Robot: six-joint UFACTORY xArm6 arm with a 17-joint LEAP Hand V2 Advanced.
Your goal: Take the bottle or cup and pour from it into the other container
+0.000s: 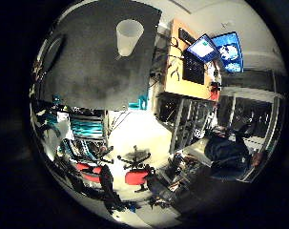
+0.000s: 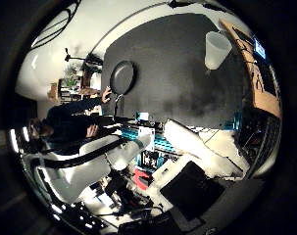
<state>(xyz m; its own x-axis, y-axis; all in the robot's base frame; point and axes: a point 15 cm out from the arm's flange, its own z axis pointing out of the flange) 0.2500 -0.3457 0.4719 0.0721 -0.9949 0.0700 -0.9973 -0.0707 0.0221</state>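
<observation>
A translucent white cup stands upright on the dark grey table, near one of its edges. A black round pan lies on the same table, well apart from the cup. A person's hand rests at the pan's rim. My right hand is well away from the table and from both things. Its white and black parts reach straight out and nothing is in them. The cup looks small, so it is far from the palm.
The white robot arm is off to the side, beyond the table's edge. Beside the table stand a wooden desk with monitors, teal racks, metal frames and red-seated chairs on a pale floor.
</observation>
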